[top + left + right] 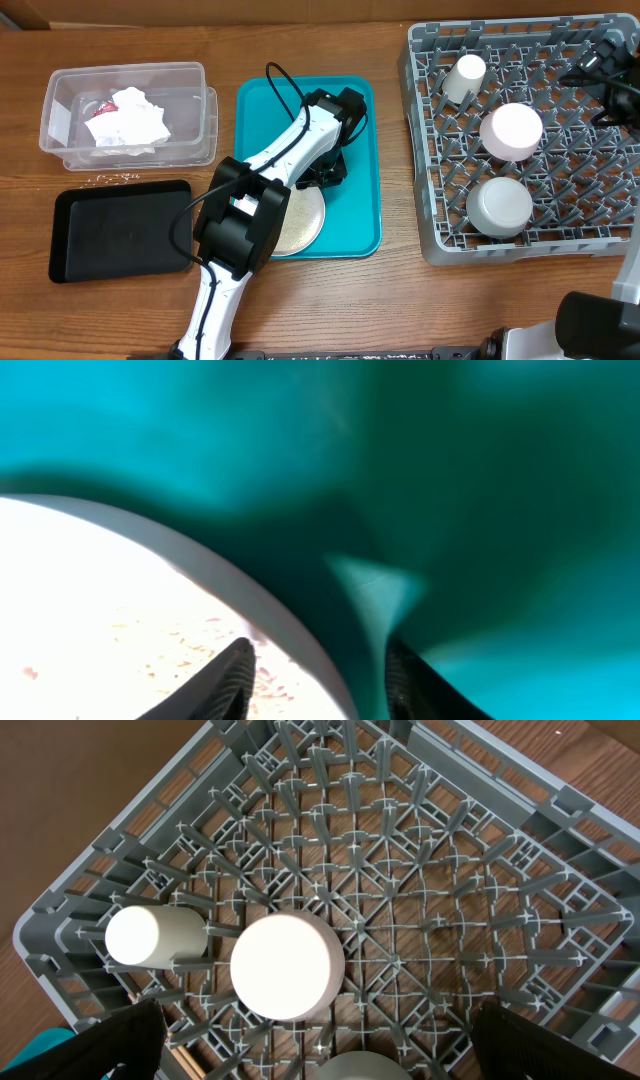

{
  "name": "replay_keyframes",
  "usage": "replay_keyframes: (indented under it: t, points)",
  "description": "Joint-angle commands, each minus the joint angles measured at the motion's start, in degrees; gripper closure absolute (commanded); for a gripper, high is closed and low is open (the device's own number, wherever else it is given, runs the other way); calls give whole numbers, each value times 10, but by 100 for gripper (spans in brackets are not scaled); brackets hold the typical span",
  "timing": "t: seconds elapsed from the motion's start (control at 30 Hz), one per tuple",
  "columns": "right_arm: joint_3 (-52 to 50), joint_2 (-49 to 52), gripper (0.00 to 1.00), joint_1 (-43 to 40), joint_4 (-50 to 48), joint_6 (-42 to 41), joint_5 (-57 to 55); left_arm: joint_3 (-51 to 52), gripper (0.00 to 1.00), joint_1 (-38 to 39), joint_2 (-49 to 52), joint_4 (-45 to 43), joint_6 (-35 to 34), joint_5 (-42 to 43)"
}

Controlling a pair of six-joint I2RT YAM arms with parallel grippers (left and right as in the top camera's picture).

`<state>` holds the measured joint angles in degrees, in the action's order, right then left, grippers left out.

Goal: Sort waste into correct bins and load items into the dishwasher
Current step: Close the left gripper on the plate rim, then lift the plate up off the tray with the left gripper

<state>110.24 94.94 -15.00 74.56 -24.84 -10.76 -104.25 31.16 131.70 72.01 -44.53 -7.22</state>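
The large white plate (300,225) lies at the near end of the teal tray (355,215), partly under my left arm. In the left wrist view its rim (300,640) runs between the fingers of my left gripper (318,645), which is open: one finger is over the plate (100,610), the other over the tray (480,480). Upside down in the dishwasher rack (430,200) sit the cup (465,78), the pinkish bowl (511,132) and the grey bowl (499,205). My right gripper (315,1020) hangs open and empty above them.
The clear tub (190,150) at the back left holds crumpled napkins (128,118) and a red scrap (95,105). The black tray (120,230) lies in front of it, with rice grains (115,178) on the table between them. A black cable (285,85) loops over the teal tray.
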Motion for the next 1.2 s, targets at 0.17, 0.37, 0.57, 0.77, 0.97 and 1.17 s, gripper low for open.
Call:
replay_keyframes:
  t: [0.17,0.37,0.57,0.77,0.97,1.17]
  points:
    - [5,-2,0,-1,-3,-3,-5,5,68,3,18,13,4,-23]
    - [5,-2,0,-1,-3,-3,-5,5,74,3,17,14,13,-24]
    - [5,-2,0,-1,-3,-3,-5,5,90,3,17,14,18,-29]
    - [5,-2,0,-1,-3,-3,-5,-5,96,3,17,34,24,-51]
    - [5,-2,0,-1,-3,-3,-5,-43,96,3,17,66,23,-68]
    - [5,-2,0,-1,-3,-3,-5,-91,96,3,17,92,27,-69]
